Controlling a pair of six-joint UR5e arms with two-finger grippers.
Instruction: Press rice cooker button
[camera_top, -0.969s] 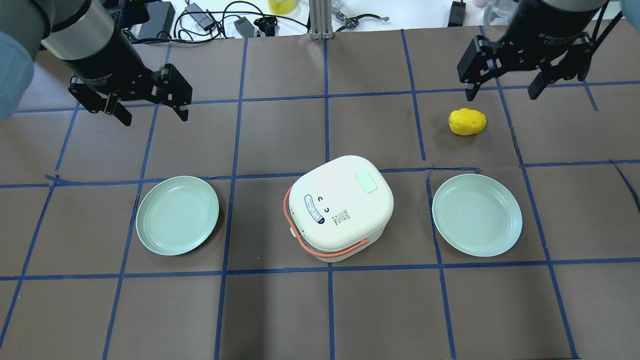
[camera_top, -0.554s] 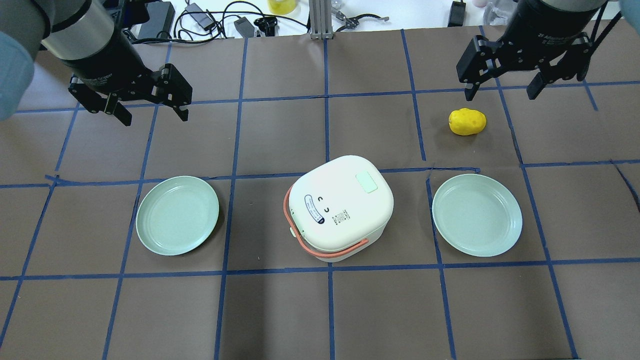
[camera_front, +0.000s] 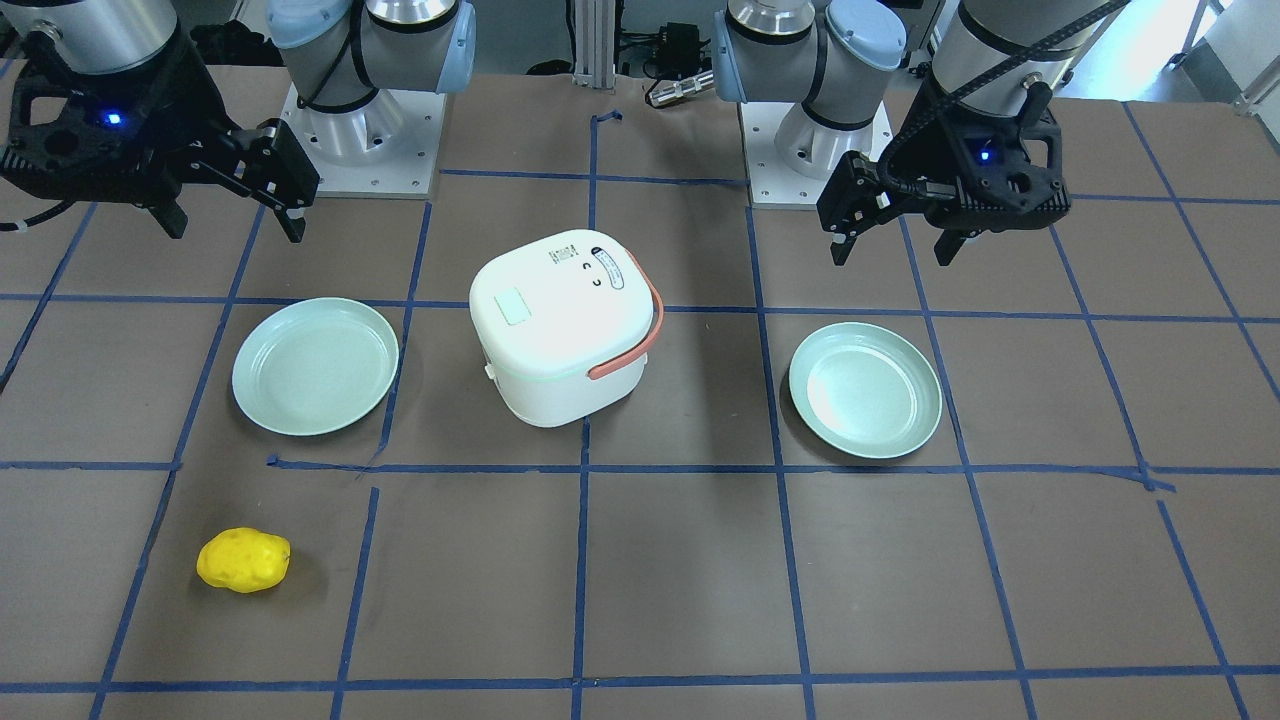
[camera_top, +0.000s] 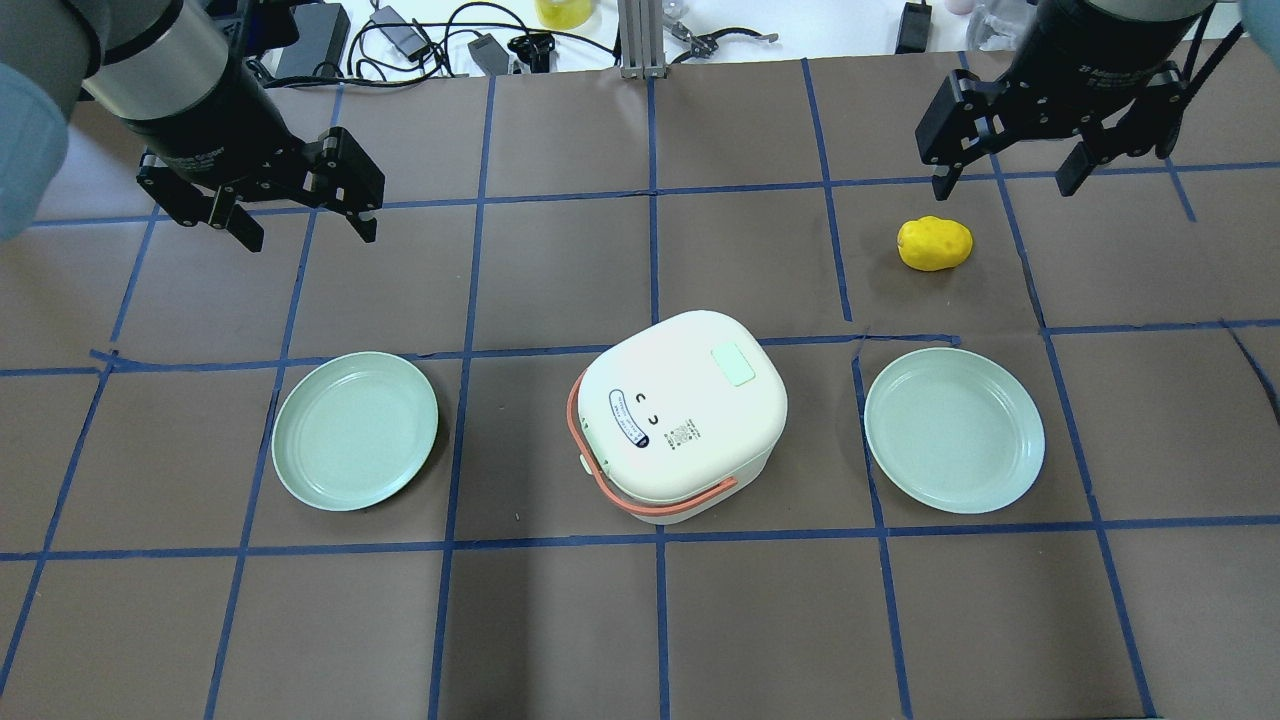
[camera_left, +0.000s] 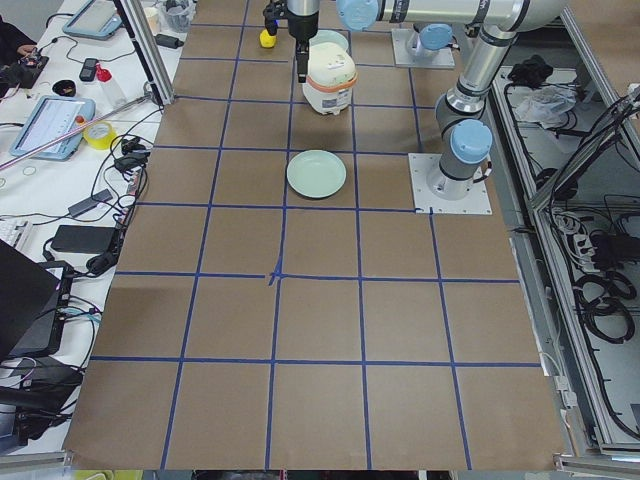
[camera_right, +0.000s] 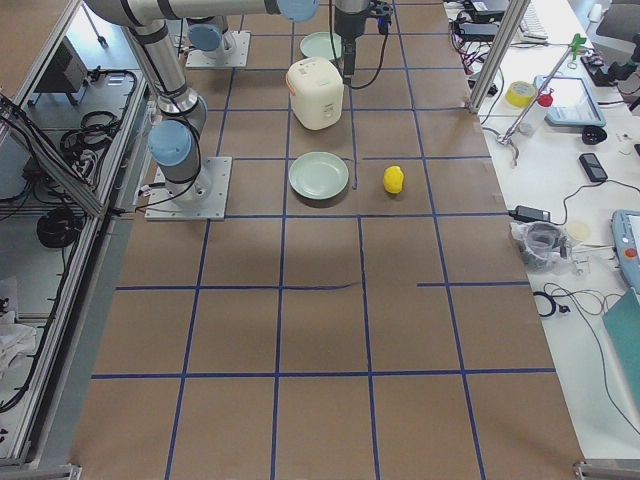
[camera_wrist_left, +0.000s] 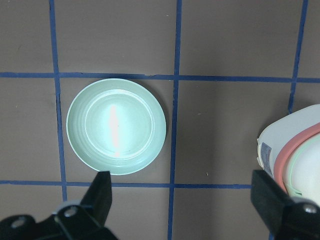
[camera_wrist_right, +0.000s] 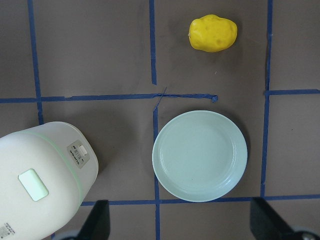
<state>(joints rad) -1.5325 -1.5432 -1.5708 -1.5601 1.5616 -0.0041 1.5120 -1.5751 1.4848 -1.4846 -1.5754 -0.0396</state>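
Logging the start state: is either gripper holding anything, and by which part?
Nothing is held. The left gripper and right gripper are both open and empty, apart from the rice cooker.

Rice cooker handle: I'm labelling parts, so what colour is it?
The handle is salmon orange, clearest in the overhead exterior view.

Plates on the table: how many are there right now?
2. The left plate lies on the robot's left of the rice cooker; the right plate lies on its right, near the yellow potato. None seems hidden.
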